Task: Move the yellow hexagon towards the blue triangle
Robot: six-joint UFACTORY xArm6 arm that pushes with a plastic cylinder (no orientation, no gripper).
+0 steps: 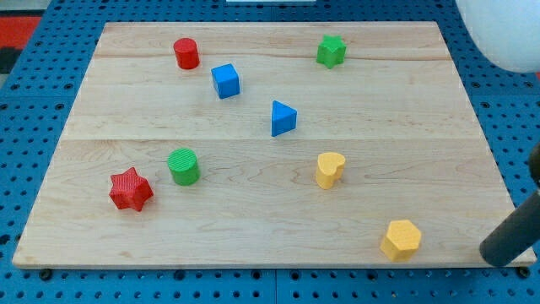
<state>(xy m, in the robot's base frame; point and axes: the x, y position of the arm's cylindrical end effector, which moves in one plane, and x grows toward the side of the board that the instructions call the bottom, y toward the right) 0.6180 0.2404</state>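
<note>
The yellow hexagon [401, 240] sits near the desk's [253, 228] bottom edge, well below-right of the blue triangle [283, 118]. It looks light, rigid and free-sliding, so I would press its lower-right face. My tip [493, 254], a bare rod with no fingers, stands right of the hexagon, apart from it.

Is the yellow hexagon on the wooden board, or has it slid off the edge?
On the board. The yellow hexagon sits wholly on the wooden board, near its bottom edge at the view's right. My tip is just right of it, apart.
</note>
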